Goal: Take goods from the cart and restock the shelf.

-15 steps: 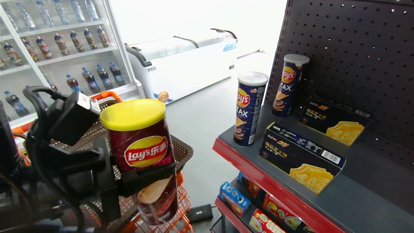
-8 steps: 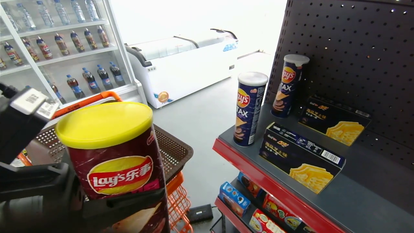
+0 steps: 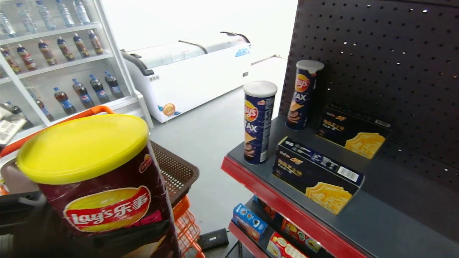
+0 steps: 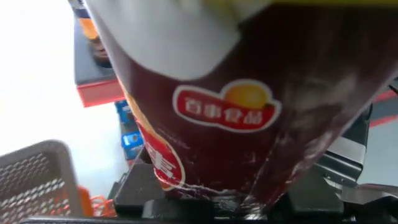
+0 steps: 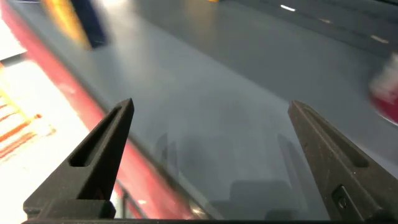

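Head view: left gripper [image 3: 107, 234] clamps the chip can [image 3: 100, 186] upright, lid up; right gripper [image 5: 210, 106] gapes open.

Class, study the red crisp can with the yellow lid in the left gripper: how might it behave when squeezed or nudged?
The red can looks like a stiff tube, so the left gripper probably clamps it without denting. Its glossy wall could slip. Tall and round, it may tip if nudged, then roll.
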You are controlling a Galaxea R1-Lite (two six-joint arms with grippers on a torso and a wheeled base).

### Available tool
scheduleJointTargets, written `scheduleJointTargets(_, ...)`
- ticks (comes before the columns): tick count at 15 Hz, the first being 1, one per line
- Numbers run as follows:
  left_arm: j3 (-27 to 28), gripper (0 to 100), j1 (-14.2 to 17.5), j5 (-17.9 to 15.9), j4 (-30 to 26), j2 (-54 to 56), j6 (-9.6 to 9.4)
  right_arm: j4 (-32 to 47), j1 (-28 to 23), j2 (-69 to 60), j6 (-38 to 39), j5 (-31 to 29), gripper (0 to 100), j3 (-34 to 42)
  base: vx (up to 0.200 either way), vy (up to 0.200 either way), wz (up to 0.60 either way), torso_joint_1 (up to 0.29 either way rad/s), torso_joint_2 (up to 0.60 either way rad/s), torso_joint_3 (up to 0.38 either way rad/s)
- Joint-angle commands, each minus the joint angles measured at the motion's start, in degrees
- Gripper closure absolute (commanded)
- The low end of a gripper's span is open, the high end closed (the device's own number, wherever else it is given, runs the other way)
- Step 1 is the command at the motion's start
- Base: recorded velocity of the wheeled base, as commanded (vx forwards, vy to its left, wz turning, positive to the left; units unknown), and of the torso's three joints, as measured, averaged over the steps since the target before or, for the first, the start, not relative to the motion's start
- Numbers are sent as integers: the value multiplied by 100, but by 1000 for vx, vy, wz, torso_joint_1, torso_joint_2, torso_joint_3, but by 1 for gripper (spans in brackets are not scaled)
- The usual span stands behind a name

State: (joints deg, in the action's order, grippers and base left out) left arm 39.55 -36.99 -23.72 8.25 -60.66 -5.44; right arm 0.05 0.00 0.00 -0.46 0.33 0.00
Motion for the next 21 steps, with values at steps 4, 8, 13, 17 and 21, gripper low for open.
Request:
scheduleJointTargets(4, -26, 100, -10, -18, 1, 54, -1, -5, 0, 0, 2, 2, 0, 0, 0, 0, -600, 6, -1, 6)
scheduleJointTargets(8, -8, 100, -46, -18, 10, 54, -1, 4, 0, 0, 2, 2, 0, 0, 0, 0, -600, 6, 2, 0)
scheduleJointTargets(13, -8, 100, -195, -10, 18, 46, -1, -5, 0, 0, 2, 2, 0, 0, 0, 0, -600, 2, -2, 1)
scheduleJointTargets(17, -8, 100, -186, -10, 27, 46, 8, -5, 0, 0, 2, 2, 0, 0, 0, 0, -600, -1, 2, 5)
scheduleJointTargets(21, -52, 100, -133, -10, 10, 46, 8, -5, 0, 0, 2, 2, 0, 0, 0, 0, -150, 1, 1, -1)
